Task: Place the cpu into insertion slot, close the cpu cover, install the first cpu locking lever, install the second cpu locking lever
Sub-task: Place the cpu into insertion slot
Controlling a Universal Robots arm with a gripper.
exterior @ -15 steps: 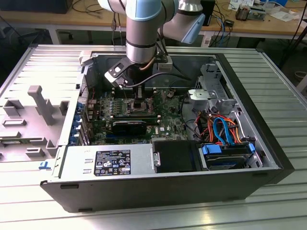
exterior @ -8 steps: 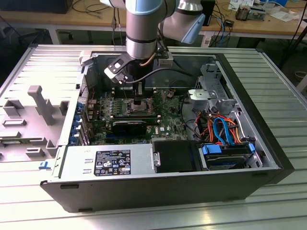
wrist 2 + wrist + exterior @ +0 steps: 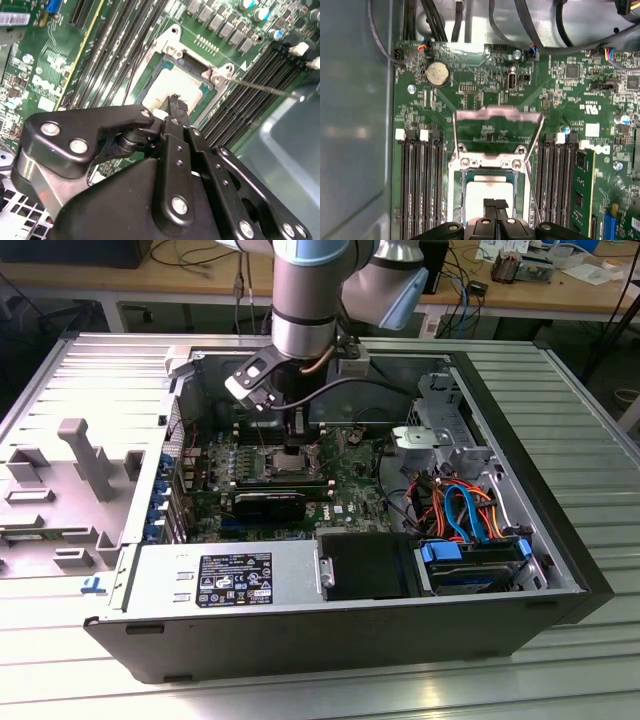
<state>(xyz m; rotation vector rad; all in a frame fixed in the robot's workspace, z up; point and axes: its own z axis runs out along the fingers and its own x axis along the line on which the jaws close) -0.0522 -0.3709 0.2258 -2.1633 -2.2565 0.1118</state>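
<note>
The cpu lies flat in the insertion slot, its pale metal top showing in both wrist views, cpu. The cpu cover stands swung up on its hinge, away from the chip. A thin wire lever sticks out beside the slot, unlatched. My gripper hangs just over the chip with its two black fingertips pressed together and nothing between them. In the exterior view the gripper is inside the open computer case, right above the slot.
Long black memory slots flank the socket on both sides. A coin battery and cables lie beyond the cover. In the exterior view, a power supply, drive cage and case walls surround the green board.
</note>
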